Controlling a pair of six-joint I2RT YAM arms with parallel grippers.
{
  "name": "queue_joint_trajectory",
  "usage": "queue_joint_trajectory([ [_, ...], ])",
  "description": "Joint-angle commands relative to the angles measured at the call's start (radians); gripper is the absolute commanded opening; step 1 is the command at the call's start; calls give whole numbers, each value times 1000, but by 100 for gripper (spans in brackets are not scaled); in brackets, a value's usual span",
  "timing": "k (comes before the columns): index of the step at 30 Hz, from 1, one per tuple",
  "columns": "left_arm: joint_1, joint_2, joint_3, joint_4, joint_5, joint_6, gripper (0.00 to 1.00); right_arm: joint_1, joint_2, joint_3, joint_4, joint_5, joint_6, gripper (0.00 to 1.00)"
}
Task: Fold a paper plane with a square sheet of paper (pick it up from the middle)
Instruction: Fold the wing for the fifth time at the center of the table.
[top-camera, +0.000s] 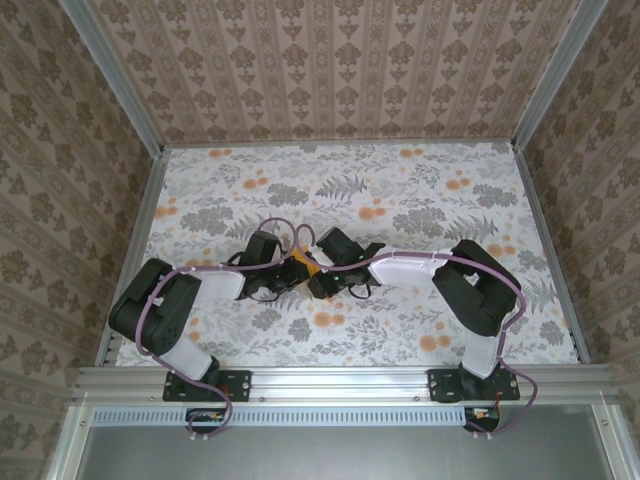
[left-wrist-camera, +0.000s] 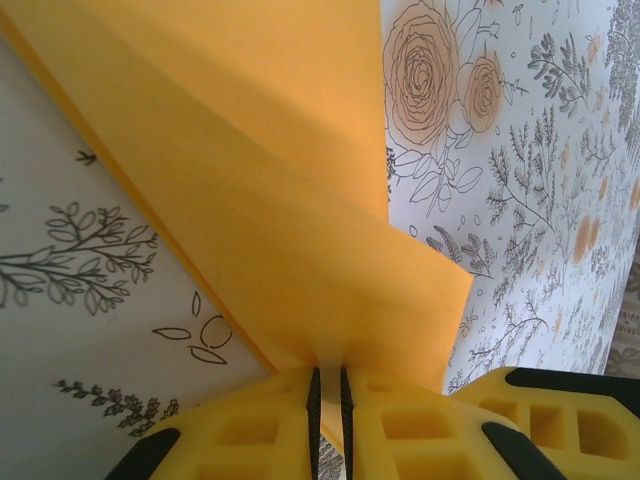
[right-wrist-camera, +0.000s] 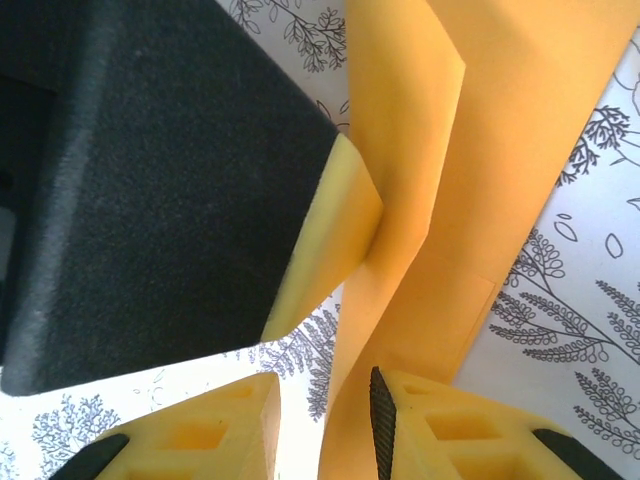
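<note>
Left tool (left-wrist-camera: 328, 395) clenched on the folded square sheet of paper (left-wrist-camera: 290, 200), mid table (top-camera: 400, 190). Right tool (right-wrist-camera: 322, 390) released, jaws parted, paper brushing one pad. Risk: closing off-line skews the crease; tugging against the clamp tears it.

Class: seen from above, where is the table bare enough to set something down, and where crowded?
Bare: the table by the back wall, and along the near rail. Crowded: the middle, where the left gripper and right gripper meet the paper.
</note>
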Motion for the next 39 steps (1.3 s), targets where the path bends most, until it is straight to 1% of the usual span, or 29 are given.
queue_joint_trajectory([
  [1, 3, 17, 22, -22, -4, -18, 16, 7, 27, -19, 8, 39, -30, 31],
  [4, 3, 15, 22, -22, -3, -18, 16, 7, 26, -29, 10, 47, -35, 29],
  [6, 4, 14, 23, -22, -4, -18, 15, 6, 28, -31, 9, 44, -38, 26],
  [10, 6, 2, 23, -27, -1, -17, 15, 5, 27, -27, 10, 27, -30, 15],
  [11, 7, -4, 23, -28, -1, -15, 15, 3, 27, -26, 13, 12, -26, 12],
  [14, 11, -24, 17, -33, -1, -9, 15, -10, 24, -27, 30, -53, -1, 7],
  [17, 13, -54, 2, -28, -4, 1, 15, -30, 26, -34, 59, -130, 36, 4],
  [21, 15, -87, -25, -1, 1, 7, 15, -58, 30, -46, 98, -230, 87, 3],
  [26, 14, -93, -40, 33, 22, 6, 16, -88, 60, -46, 106, -300, 124, 3],
  [33, 10, -47, -34, 69, 43, -1, 15, -96, 98, -32, 83, -326, 138, 6],
  [39, 7, -4, -23, 76, 53, -7, 15, -98, 109, -28, 70, -325, 140, 8],
])
